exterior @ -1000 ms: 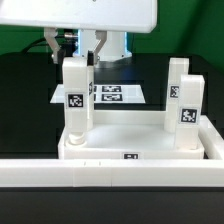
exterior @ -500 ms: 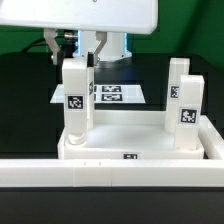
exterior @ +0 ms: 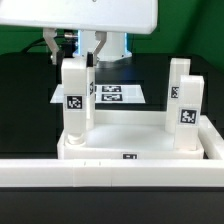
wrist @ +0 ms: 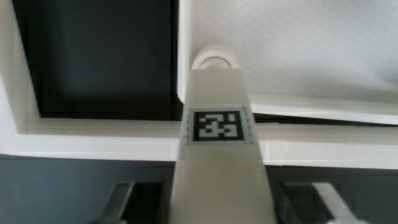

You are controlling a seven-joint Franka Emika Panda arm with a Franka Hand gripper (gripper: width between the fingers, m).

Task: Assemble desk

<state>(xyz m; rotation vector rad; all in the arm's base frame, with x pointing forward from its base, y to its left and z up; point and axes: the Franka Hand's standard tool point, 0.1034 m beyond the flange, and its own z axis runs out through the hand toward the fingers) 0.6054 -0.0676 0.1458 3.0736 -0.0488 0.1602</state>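
End effector gripping a desk leg upright on the panel's corner.

In the exterior view the end effector (exterior: 88, 52) is closed on the top of a white tag-marked leg (exterior: 75, 98), which stands upright at the corner of the desk panel (exterior: 130, 140) on the exterior view's left. Two more legs (exterior: 186, 105) stand upright at the corners on the exterior view's right, one just behind the other. The panel lies flat on the black counter (exterior: 25, 100), just behind the long white border rail (exterior: 110, 172). The marker board (exterior: 110, 95) lies beyond the panel. In the wrist view the held leg (wrist: 217, 140) runs between the two fingers (wrist: 125, 200), its end resting on the panel's rim (wrist: 302, 95).
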